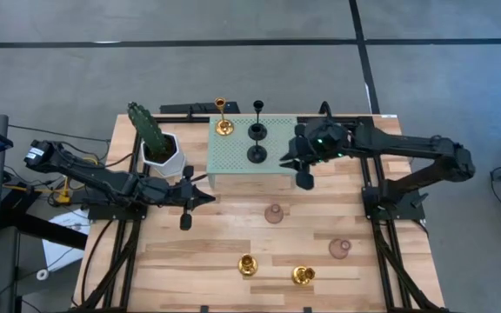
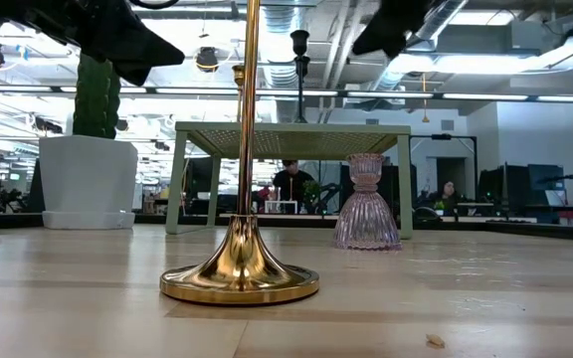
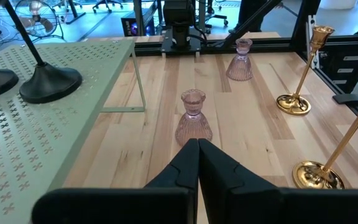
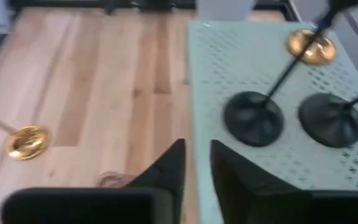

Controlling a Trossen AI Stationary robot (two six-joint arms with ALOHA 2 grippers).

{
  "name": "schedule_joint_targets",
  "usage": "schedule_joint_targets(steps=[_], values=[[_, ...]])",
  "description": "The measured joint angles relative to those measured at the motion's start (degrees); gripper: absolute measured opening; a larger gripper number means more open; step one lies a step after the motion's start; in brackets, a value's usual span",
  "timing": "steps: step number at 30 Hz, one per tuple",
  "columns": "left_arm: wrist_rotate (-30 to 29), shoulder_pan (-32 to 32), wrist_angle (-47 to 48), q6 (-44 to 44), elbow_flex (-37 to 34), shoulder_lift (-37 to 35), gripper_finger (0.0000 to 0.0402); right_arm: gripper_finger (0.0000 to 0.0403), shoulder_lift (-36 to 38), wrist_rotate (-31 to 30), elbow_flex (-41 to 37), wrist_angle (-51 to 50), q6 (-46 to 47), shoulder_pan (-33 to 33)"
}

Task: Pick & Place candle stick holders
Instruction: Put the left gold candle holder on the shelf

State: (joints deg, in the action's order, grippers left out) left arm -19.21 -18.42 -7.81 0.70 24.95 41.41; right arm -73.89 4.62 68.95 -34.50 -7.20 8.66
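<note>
With three holders on the green stand (image 1: pixel 233 161), we judge the nearest pink holder (image 1: pixel 274 213) comes next, so our left gripper (image 1: pixel 187 199), fingers together, should open wide and descend squarely over its stem, while our right gripper (image 1: pixel 302 163), fingers slightly apart, moves quickly at the stand's edge.

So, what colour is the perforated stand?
Pale green perforated stand, clearest in the high view.

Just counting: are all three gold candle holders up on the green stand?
No, only one gold holder stands on the green stand; two others sit on the table.
</note>
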Motion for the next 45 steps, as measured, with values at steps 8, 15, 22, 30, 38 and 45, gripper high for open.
schedule_joint_targets(steps=[8, 15, 22, 30, 38, 45], values=[[0.00, 0.00, 0.01, 0.01, 0.00, 0.00, 0.0008, 0.0011, 5.20, -1.84, 0.00, -1.99, -0.22, -8.49], [0.01, 0.01, 0.01, 0.01, 0.00, 0.00, 0.0008, 0.0003, 5.76, -14.83, -0.04, -7.09, 1.00, -17.88], [0.60, 0.01, 0.01, -0.30, 0.00, 0.00, 0.0008, 0.0001, 6.82, -24.45, -5.40, -4.17, 2.65, -25.03], [9.73, 0.01, -5.34, -0.46, -4.35, 0.44, 0.0008, 0.0000, 12.34, -24.50, -19.59, 12.70, 4.26, -28.65], [20.73, -0.14, -21.85, -7.70, -8.80, 9.17, 0.0008, 0.0000, 19.84, -28.74, -30.68, 25.10, 3.81, -29.81], [22.80, -0.12, -36.64, -10.50, -8.81, 24.80, 0.0008, 0.0000, 26.03, -28.93, -37.72, 33.73, 1.03, -29.32]])
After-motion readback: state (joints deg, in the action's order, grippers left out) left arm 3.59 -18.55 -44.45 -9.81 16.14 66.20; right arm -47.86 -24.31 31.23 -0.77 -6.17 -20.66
